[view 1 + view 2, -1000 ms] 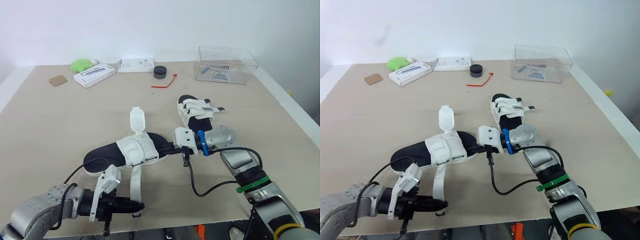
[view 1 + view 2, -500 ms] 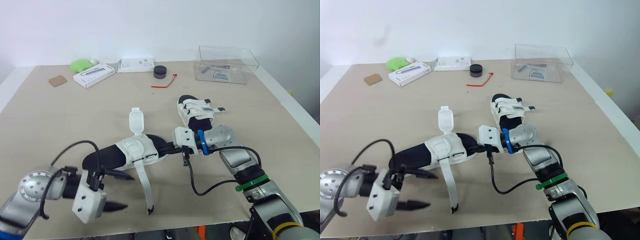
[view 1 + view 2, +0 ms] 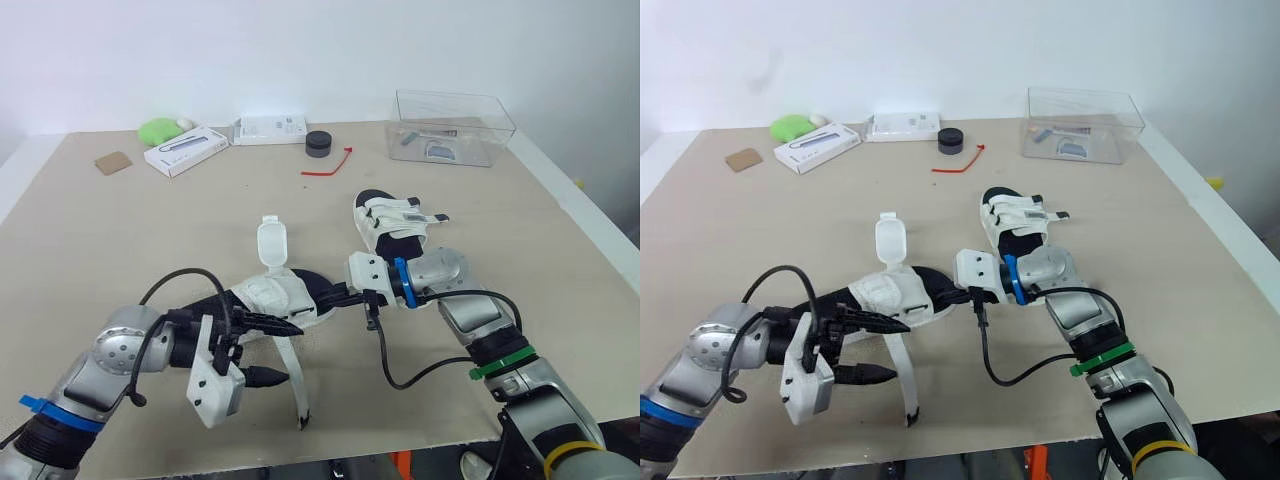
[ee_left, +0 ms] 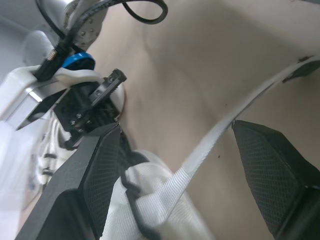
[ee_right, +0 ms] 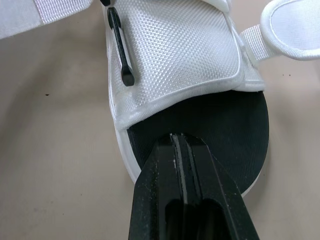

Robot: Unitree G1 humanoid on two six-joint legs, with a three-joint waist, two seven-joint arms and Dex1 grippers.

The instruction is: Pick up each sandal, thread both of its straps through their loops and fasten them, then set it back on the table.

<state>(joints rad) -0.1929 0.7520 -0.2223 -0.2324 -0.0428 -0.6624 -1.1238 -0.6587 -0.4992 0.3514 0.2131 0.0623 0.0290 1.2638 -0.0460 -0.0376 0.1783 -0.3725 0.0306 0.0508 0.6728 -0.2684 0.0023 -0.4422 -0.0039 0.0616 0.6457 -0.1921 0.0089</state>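
Evidently threading the near sandal (image 3: 262, 298): the right gripper (image 3: 327, 300), closed, pins its toe just ahead of it; the left gripper (image 3: 293, 352) gapes around the loose strap (image 3: 297, 395). Next, I judge, pinch that strap and steer it loopward.

Left gripper (image 3: 287, 350) gapes with fingers spread; right gripper (image 3: 330, 299) is closed, both pointing inward.

right tool (image 5: 178, 138) closed, tips on toe of sandal (image 5: 175, 55) | black loop (image 5: 120, 47) on white upper | table (image 5: 50, 165) beneath
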